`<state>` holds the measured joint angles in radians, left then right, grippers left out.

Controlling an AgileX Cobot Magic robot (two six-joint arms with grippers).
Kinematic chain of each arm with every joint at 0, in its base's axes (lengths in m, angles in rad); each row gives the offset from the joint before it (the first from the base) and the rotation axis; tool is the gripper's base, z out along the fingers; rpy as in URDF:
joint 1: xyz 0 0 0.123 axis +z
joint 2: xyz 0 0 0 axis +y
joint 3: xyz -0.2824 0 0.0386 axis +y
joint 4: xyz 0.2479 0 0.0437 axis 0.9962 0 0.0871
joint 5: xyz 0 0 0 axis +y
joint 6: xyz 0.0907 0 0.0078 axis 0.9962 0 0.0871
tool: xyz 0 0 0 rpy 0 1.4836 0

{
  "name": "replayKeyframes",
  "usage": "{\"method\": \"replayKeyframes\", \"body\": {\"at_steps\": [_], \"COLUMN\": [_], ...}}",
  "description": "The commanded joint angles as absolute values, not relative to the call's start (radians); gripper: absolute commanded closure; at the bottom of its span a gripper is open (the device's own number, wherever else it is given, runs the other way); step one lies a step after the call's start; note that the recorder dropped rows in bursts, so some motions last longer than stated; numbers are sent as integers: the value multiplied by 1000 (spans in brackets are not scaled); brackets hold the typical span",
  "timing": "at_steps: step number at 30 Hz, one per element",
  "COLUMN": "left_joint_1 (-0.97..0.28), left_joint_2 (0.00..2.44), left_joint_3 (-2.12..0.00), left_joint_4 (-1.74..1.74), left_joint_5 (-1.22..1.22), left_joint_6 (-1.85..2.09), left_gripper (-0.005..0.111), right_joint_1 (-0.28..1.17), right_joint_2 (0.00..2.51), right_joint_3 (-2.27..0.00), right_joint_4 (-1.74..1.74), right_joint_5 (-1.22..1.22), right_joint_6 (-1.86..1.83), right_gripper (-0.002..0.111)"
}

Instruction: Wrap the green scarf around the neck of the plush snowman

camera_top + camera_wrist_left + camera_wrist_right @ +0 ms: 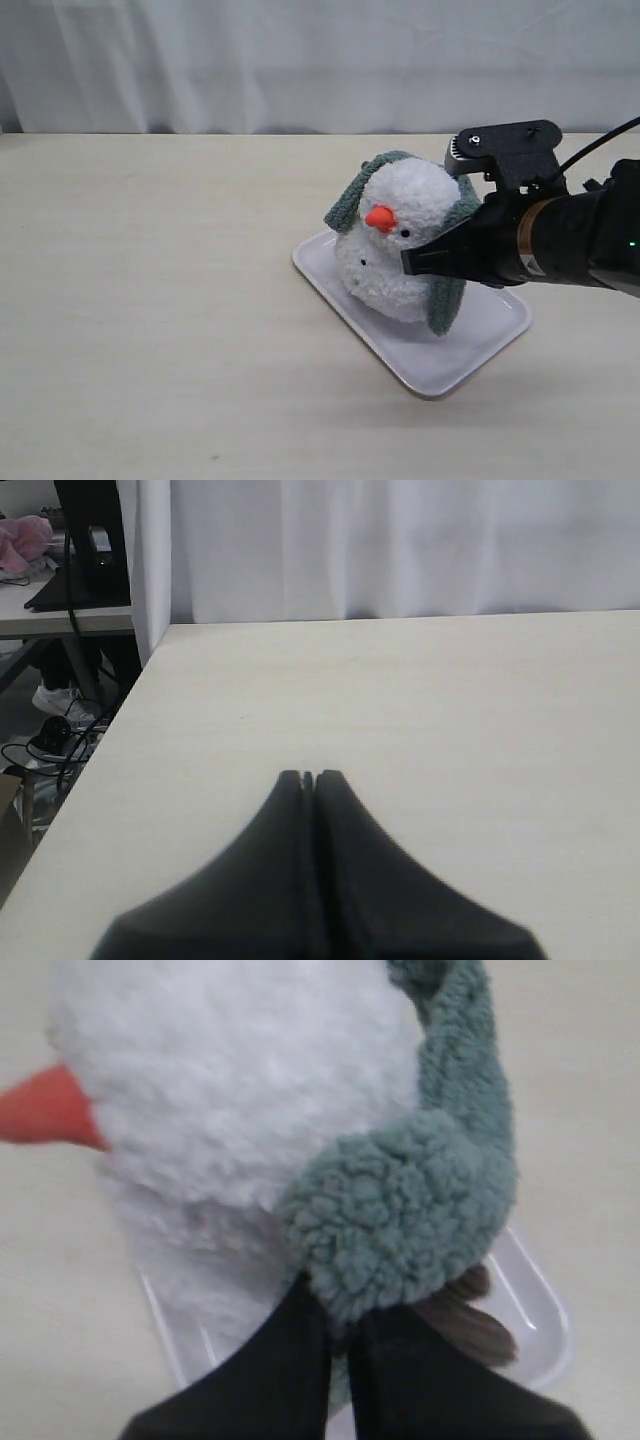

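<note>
We see the plush snowman (398, 215) standing upright on the far end of a white tray (455, 365), which lies slantwise a little right of the middle of the table (150, 300). Its orange nose (380, 218) points toward the table's left edge. The green scarf (447, 295) is draped over the back of the head, not round the snowman's neck (365, 243). One rounded end sticks out beside the head on the side toward the table's left edge, and the other hangs down the opposite flank to the tray. The right pincer (408, 262) reaches in from the table's right edge at neck height, its tip against the white plush and crossing in front of the hanging strand. In the right wrist view its jaws are clenched together, with a bunched fold of scarf touching the tips and a brown twig arm (465, 1320) just beside them. We cannot tell whether any fabric is pinched. The left pincer (308, 777) is clenched too, grasping nothing, over bare table.
</note>
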<state>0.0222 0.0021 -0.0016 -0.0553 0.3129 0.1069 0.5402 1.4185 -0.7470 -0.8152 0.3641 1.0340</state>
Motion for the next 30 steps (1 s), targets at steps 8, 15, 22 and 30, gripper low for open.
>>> {"method": "replayKeyframes", "body": {"at_steps": [8, 15, 22, 30], "left_joint_1": [24, 24, 24, 24], "left_joint_2": [0, 0, 0, 0], "left_joint_3": [0, 0, 0, 0], "left_joint_4": [-53, -53, -53, -53], "left_joint_5": [306, 306, 306, 306], "left_joint_6": [100, 100, 100, 100], "left_gripper": [107, 107, 107, 107], "right_joint_1": [536, 536, 536, 536], "right_joint_2": [1459, 1459, 1430, 1373], "right_joint_3": [-755, -755, -788, -950], "right_joint_4": [-823, -815, -707, -436], "right_joint_5": [399, 406, 444, 720], "right_joint_6": [1059, 1058, 925, 566], "right_gripper": [104, 99, 64, 59]}}
